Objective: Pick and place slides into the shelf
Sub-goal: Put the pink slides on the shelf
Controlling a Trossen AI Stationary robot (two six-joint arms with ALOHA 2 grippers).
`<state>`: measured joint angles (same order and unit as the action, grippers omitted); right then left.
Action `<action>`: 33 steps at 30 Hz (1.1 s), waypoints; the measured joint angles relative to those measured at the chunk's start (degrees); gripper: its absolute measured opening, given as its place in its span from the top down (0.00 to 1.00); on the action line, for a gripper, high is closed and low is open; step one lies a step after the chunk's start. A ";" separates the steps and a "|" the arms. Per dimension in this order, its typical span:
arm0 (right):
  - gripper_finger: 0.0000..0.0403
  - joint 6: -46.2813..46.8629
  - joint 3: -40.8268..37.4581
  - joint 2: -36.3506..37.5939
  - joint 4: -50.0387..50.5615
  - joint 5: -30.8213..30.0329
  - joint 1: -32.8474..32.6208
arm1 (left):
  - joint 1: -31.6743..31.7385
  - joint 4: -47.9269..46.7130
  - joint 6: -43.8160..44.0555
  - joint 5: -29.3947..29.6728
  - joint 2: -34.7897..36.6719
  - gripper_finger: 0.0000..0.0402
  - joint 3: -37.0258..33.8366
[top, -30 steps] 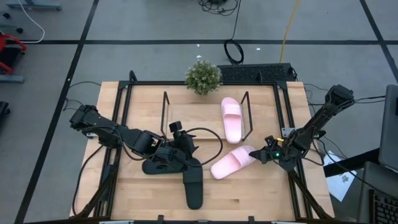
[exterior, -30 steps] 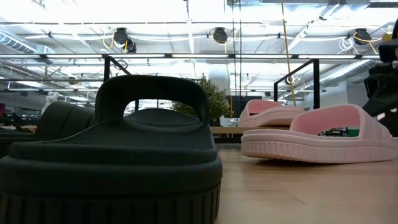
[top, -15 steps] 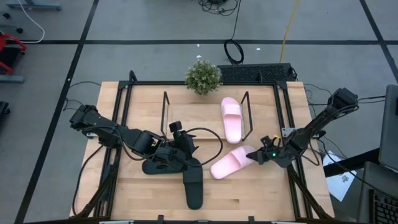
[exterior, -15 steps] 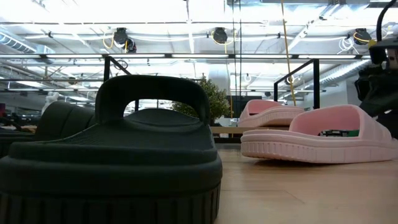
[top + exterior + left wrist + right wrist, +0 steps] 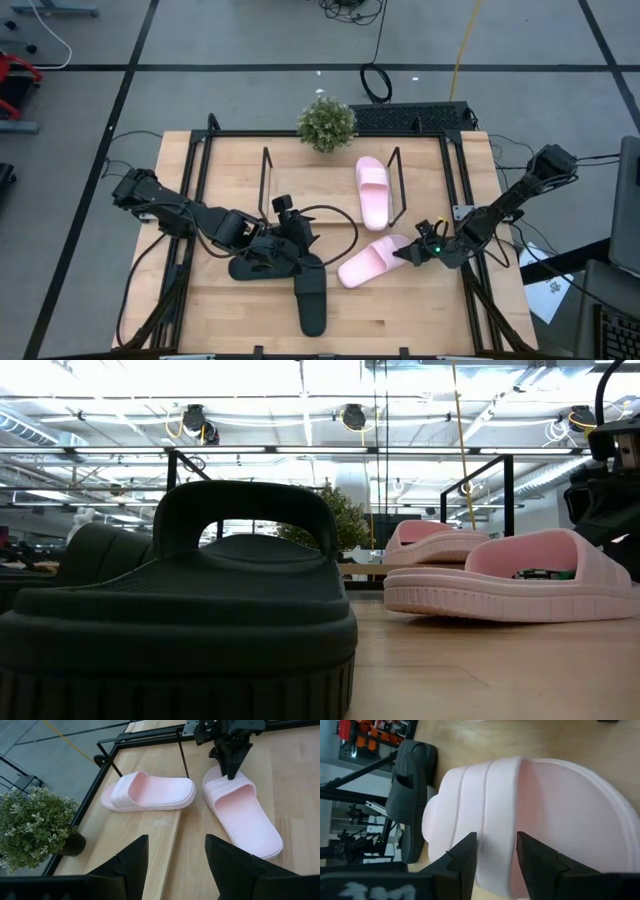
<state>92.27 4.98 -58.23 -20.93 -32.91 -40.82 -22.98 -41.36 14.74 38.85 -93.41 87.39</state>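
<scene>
Slides lie scattered: one pink slide (image 5: 373,190) rests on the shelf (image 5: 300,187) board at its right end, another pink slide (image 5: 371,261) lies on the table just near of it. Right gripper (image 5: 411,251) sits at that slide's strap, fingers apart and straddling the strap's edge. Left gripper (image 5: 296,240), fingers parted and empty, hovers over two black slides (image 5: 290,272) left of centre.
</scene>
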 joint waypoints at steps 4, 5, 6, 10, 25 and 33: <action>0.68 -1.36 -0.05 0.00 -1.83 0.17 -0.02 | 0.02 0.02 0.00 0.00 0.00 0.51 0.00; 0.68 -1.76 -0.05 0.02 -1.81 0.15 -0.02 | 0.02 0.02 0.00 0.00 0.00 0.51 0.00; 0.68 -1.95 -0.05 0.02 -1.81 0.15 -0.02 | 0.02 0.02 0.00 0.00 0.00 0.51 0.00; 0.68 -3.24 -0.05 0.02 -1.87 0.12 -0.02 | 0.02 0.00 0.00 0.00 0.00 0.51 0.00; 0.68 -6.19 -0.07 0.04 -1.97 0.02 -0.02 | 0.02 0.02 -0.63 0.01 0.00 0.51 0.00; 0.68 -6.39 -0.07 0.04 -1.97 0.00 -0.02 | 0.02 0.02 -0.66 -0.26 0.00 0.51 0.00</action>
<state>85.88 4.91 -58.19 -22.90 -32.91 -40.84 -22.96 -41.34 14.09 38.59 -93.41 87.39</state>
